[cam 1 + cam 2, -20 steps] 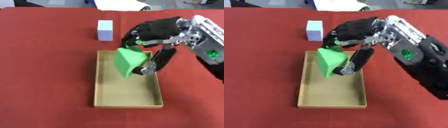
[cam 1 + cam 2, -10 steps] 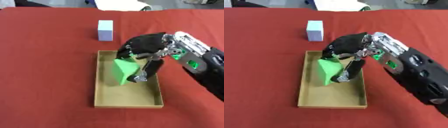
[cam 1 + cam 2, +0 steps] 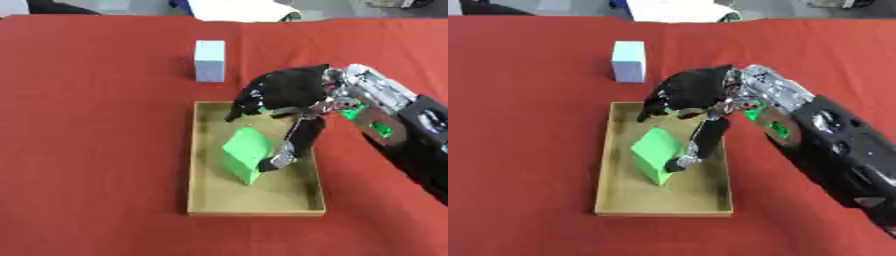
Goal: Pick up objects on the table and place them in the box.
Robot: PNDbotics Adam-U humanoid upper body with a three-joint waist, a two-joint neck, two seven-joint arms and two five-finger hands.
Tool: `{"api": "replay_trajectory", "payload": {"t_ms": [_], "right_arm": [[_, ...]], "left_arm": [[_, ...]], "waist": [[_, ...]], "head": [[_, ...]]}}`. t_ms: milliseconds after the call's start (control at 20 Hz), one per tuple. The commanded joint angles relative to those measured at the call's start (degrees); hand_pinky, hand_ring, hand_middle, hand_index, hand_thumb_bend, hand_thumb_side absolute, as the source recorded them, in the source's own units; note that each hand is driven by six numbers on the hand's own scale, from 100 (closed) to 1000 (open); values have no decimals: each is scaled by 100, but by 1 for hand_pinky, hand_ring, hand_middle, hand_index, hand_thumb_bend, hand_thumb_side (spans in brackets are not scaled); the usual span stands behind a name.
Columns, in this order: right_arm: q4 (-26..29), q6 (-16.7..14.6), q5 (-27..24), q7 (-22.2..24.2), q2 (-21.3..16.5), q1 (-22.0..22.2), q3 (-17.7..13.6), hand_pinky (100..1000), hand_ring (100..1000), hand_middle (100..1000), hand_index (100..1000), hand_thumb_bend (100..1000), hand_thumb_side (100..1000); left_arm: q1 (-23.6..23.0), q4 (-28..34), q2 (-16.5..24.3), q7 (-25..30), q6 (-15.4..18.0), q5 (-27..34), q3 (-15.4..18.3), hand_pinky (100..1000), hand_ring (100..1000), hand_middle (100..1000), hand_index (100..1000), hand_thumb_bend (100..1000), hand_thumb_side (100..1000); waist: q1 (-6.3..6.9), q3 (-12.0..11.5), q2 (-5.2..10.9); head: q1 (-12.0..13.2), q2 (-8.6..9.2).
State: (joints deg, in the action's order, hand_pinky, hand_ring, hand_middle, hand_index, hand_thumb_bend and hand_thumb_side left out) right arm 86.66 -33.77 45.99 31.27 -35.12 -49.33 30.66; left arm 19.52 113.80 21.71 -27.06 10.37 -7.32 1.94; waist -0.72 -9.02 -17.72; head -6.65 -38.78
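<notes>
A green block [image 3: 245, 152] lies tilted inside the shallow tan box [image 3: 254, 212], towards its middle. My right hand [image 3: 284, 90] hovers over the box's upper half, coming in from the right. Its fingers [image 3: 662, 105] are spread above the block and stand apart from it. The thumb [image 3: 293, 140] reaches down along the block's right side, its tip at the block's edge. A pale blue block [image 3: 209, 60] stands upright on the red cloth just beyond the box's far left corner. My left hand shows in no view.
Red cloth [image 3: 87, 150] covers the whole table, with open room left of the box and in front of it. A white object [image 3: 236, 9] lies at the far edge. My right forearm [image 3: 833, 145] crosses the table's right side.
The green block has gone down from above the box's far end into the box. My right hand's fingers have come off it and spread.
</notes>
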Motion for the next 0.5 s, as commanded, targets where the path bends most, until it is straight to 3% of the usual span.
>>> {"api": "replay_trajectory", "payload": {"t_ms": [50, 250, 450, 500], "right_arm": [[177, -26, -86, 31, -139, -69, -158, 837, 861, 823, 954, 498, 856], [350, 99, -271, 24, -222, -66, -314, 831, 851, 814, 947, 425, 827], [786, 394, -602, -200, -436, -56, -730, 827, 839, 796, 934, 339, 791], [903, 484, -703, -271, -500, -48, -852, 826, 835, 788, 927, 280, 769]], "left_arm": [[31, 80, 71, 17, 5, 1, 8, 728, 672, 568, 775, 185, 650], [35, 80, 79, 15, 0, -2, 10, 727, 672, 568, 775, 186, 649], [99, 80, 172, 31, -16, -12, -6, 728, 673, 569, 775, 187, 648], [157, 80, 257, 65, -38, -43, -24, 731, 678, 574, 780, 189, 643]], "waist": [[13, 5, 111], [16, 13, 110], [25, 44, 104], [28, 57, 101]], "head": [[10, 8], [17, 16], [47, 8], [58, 5]]}}
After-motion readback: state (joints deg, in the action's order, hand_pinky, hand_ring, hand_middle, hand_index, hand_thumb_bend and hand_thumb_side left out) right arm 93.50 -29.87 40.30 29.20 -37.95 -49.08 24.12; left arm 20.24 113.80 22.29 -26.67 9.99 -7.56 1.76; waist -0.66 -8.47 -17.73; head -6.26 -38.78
